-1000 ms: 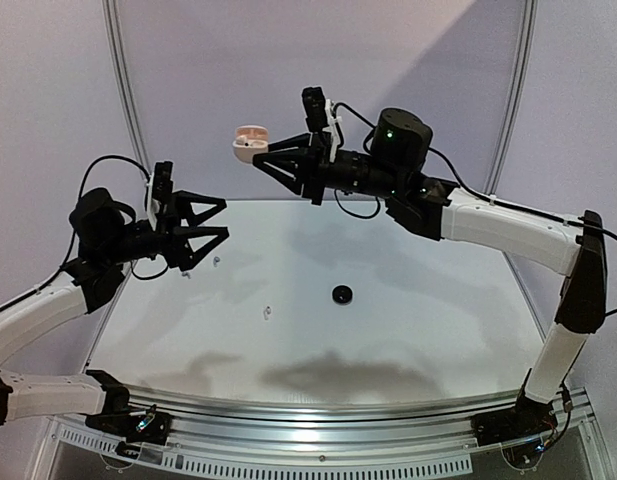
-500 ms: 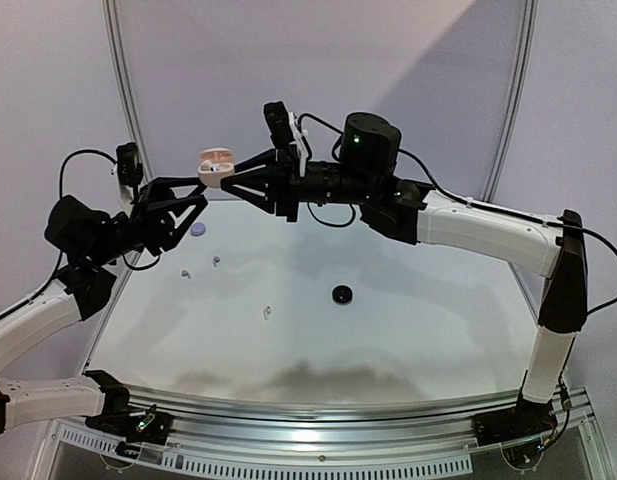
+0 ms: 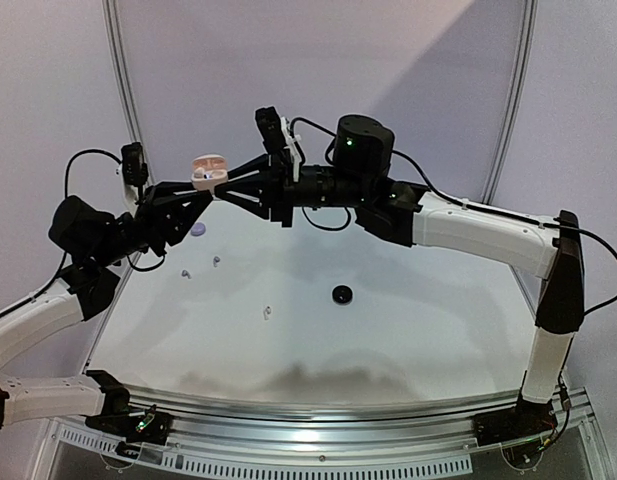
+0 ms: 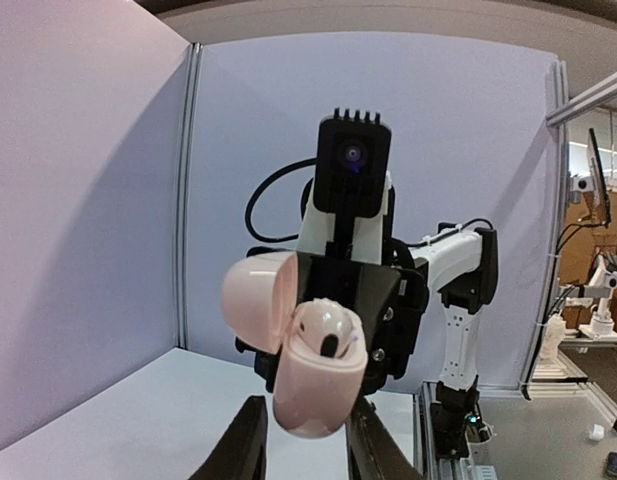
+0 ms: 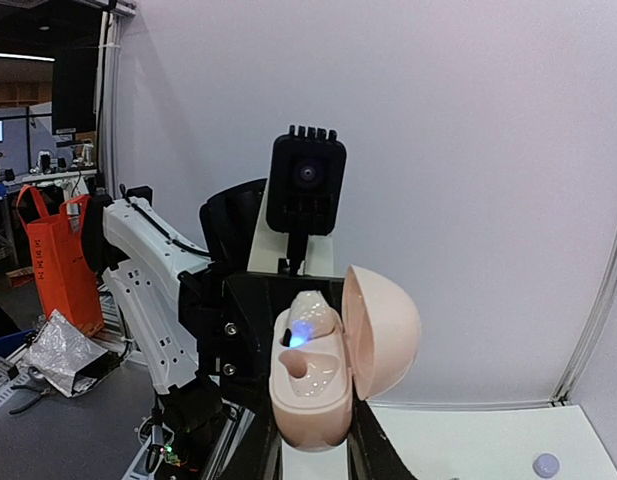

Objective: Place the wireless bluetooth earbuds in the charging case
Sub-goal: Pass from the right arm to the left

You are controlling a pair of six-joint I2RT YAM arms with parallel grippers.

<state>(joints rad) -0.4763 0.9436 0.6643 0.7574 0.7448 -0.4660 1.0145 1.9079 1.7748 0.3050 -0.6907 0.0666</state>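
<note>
A pale pink charging case [image 3: 208, 167] hangs lid open, high over the table's far left. My right gripper [image 3: 214, 177] is shut on its lower body [image 5: 313, 385]. One pale earbud [image 5: 310, 315] sits in a slot with a blue light on it, and the slot beside it is bare. My left gripper [image 4: 306, 402] has come up under the same case [image 4: 318, 370]. Its fingers flank the rounded bottom, the right one touching and the left one a sliver off. Three loose earbuds lie on the table [image 3: 185, 272], [image 3: 216, 261], [image 3: 267, 312].
A black round puck [image 3: 341, 294] lies mid-table. A lavender puck [image 3: 197, 229] sits at the far left, just below my left gripper. Both arms meet above the table's [image 3: 418, 330] back left corner, near the wall panels.
My right arm carried the open case leftward. My left arm, already high above the table, rose a little and its jaws narrowed around the case's bottom.
</note>
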